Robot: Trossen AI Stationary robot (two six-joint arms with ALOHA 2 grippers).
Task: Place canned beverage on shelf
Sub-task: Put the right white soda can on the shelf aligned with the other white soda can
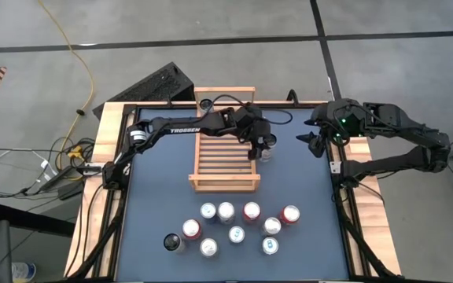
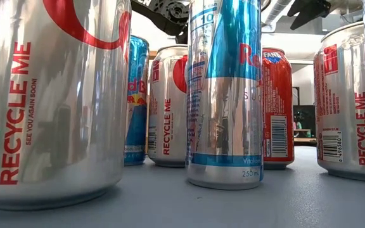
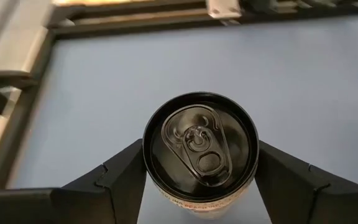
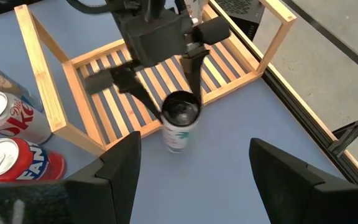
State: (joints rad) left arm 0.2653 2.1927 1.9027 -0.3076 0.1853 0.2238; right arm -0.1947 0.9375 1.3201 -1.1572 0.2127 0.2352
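A white canned beverage (image 4: 180, 127) with a black top (image 3: 201, 146) is held in the air above the blue table. It is just off the right side of the light-wood slatted shelf (image 1: 225, 153), whose slats and end rails also show in the right wrist view (image 4: 166, 74). My left gripper (image 1: 264, 148) reaches over the shelf and is shut on this can. My right gripper (image 1: 313, 141) hangs open above the table's far right, touching nothing. Its dark fingers (image 4: 120, 168) frame that view. My left gripper pinches the can's upper wall just below the rim (image 3: 151, 180) between its two fingers, one on each opposite side. The fingers (image 4: 191, 71) slant down at it from the shelf's side. The can is held with its base (image 4: 178, 148) off the table.
Several more cans (image 1: 234, 224) stand in a group toward the table's near edge and fill the low view (image 2: 224, 95). A dark-topped can (image 1: 172, 242) stands at the near left. A raised wooden frame (image 1: 110, 157) borders the table.
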